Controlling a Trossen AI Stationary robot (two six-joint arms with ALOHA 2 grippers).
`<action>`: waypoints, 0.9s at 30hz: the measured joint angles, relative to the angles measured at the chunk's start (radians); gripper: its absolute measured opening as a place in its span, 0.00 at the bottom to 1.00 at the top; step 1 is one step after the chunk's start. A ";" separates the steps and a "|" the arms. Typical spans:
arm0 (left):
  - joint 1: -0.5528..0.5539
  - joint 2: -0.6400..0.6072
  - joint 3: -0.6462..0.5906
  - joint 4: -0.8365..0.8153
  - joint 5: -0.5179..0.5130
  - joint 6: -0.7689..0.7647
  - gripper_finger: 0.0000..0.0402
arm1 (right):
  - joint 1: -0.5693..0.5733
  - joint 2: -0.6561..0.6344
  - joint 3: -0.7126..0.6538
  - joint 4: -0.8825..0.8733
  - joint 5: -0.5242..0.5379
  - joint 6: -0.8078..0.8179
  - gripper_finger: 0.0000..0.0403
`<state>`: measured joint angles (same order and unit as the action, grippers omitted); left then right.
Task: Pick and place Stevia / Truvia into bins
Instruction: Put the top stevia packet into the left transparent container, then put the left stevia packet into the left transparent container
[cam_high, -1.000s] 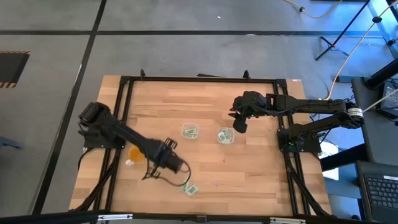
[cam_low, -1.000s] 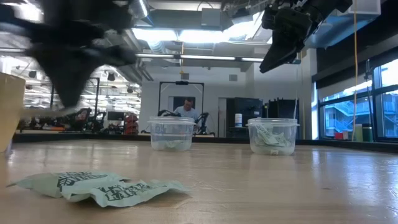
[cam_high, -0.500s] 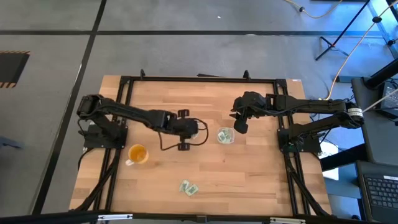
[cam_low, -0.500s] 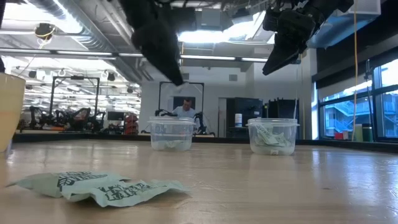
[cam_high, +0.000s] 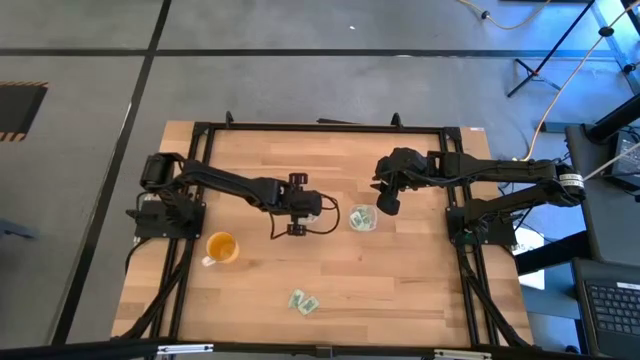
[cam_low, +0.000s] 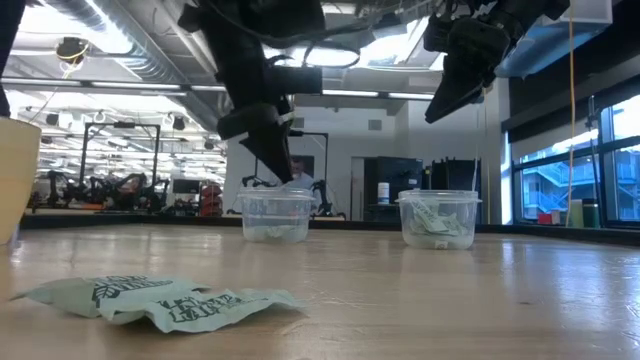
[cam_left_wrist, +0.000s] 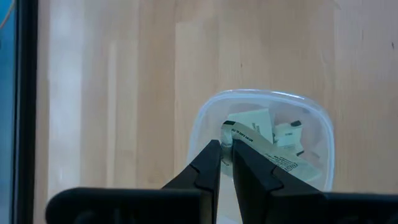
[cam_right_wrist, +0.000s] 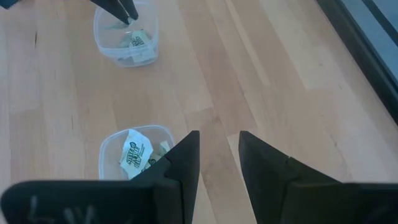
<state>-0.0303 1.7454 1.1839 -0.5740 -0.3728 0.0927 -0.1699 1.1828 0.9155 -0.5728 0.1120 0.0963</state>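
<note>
My left gripper (cam_left_wrist: 225, 145) hangs over the left clear bin (cam_left_wrist: 314, 134), shut on a green-and-white Stevia packet (cam_left_wrist: 273, 160). In the low view the left gripper (cam_low: 287, 172) is just above that bin's (cam_low: 275, 214) rim. The bin holds other packets (cam_left_wrist: 290, 132). The right bin (cam_high: 362, 218) also holds packets (cam_right_wrist: 135, 154). My right gripper (cam_right_wrist: 217, 155) waits open in the air above and just right of it. Loose packets (cam_high: 303, 301) lie flat on the table near its front edge. My left gripper pinches the packet by one end (cam_left_wrist: 232, 130) between its two fingertips. The fingers slant down from the table's left. The packet is lifted clear and reaches out past the fingertips over the left bin's opening.
An orange translucent cup (cam_high: 220, 247) stands at the table's left, in front of the left arm. A black frame (cam_high: 320, 127) runs round the wooden table top. Bare wood lies between the bins and the loose packets.
My left gripper has swung from beside the loose packets near the table's front edge toward the far side and a little right. It has turned as it went and now hangs over the left bin. Its fingers have stayed shut. My right arm has kept still.
</note>
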 joint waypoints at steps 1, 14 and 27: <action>0.000 0.004 0.000 0.004 0.000 0.005 0.08 | 0.000 0.000 0.000 0.000 0.000 0.003 0.29; -0.003 0.004 0.000 -0.005 -0.004 0.018 0.19 | 0.000 0.000 0.000 -0.002 0.000 0.003 0.29; -0.070 -0.058 0.049 -0.114 -0.030 0.075 0.25 | 0.000 0.000 0.000 -0.006 0.000 0.003 0.29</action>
<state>-0.0999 1.6871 1.2330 -0.6880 -0.4025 0.1674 -0.1701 1.1828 0.9154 -0.5785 0.1120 0.0992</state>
